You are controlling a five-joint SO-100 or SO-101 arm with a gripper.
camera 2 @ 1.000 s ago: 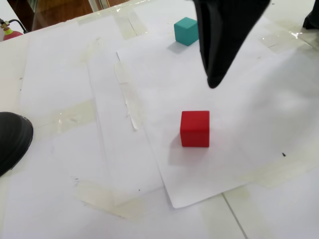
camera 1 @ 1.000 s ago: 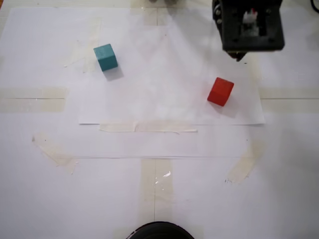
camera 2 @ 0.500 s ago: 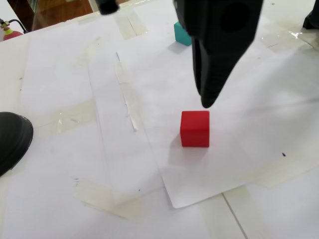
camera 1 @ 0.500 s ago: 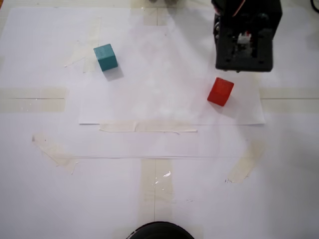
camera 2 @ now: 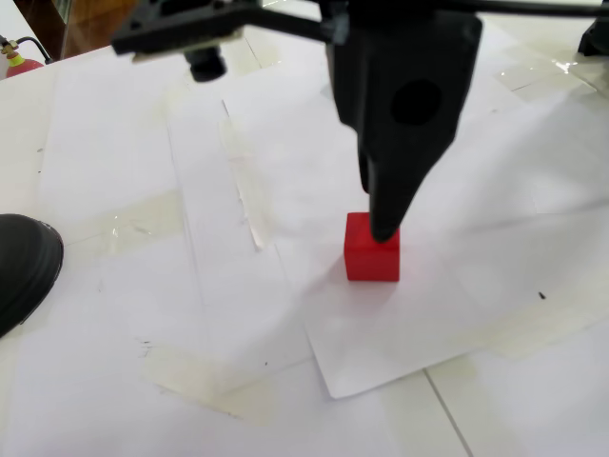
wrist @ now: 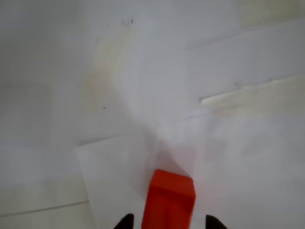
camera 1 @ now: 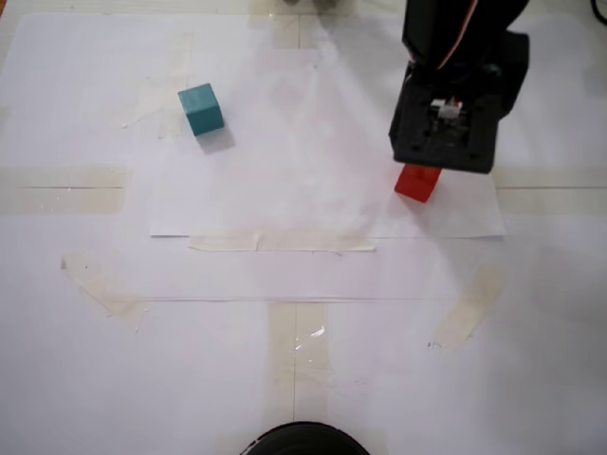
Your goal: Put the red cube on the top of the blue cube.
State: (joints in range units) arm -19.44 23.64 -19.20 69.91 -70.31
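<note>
Everywhere, taped white paper [camera 1: 313, 275] covers the table [camera 2: 19, 114].

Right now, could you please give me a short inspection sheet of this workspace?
Surface: white paper sheets taped flat with beige tape strips.
Job's things: small matte red cube on the paper; small matte teal cube apart, unstacked.
Clutter: black rounded object at the edge.
Hand: fingertips flank the red cube; open.
Cables: red-and-white wires on the arm.
Surroundings: wooden floor beyond the table.
</note>
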